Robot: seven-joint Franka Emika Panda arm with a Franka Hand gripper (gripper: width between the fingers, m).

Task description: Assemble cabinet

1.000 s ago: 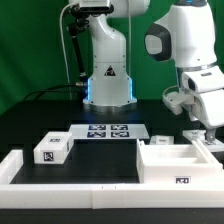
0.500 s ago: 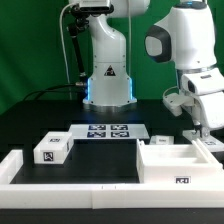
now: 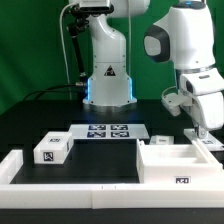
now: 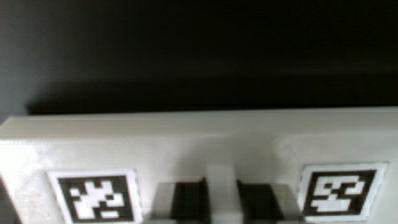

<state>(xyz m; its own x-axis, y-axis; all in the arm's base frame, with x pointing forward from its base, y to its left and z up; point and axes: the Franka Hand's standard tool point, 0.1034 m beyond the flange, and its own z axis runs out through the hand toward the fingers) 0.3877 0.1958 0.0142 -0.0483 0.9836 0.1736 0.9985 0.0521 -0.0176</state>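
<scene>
The cabinet (image 3: 176,166) is a large white boxy shell with open compartments and a small tag on its front, standing at the exterior view's right. My gripper (image 3: 203,135) is lowered onto a separate white tagged panel behind it. In the wrist view the panel (image 4: 196,140) shows as a white body with two square tags, and my gripper (image 4: 217,205) has its two dark fingers close together with a thin white rib of the panel between them. A small white tagged block (image 3: 52,149) lies apart at the exterior view's left.
The marker board (image 3: 108,131) lies flat on the black table behind the middle. Long white border rails (image 3: 70,172) run along the front and left edge. The robot's base (image 3: 108,78) stands at the back centre.
</scene>
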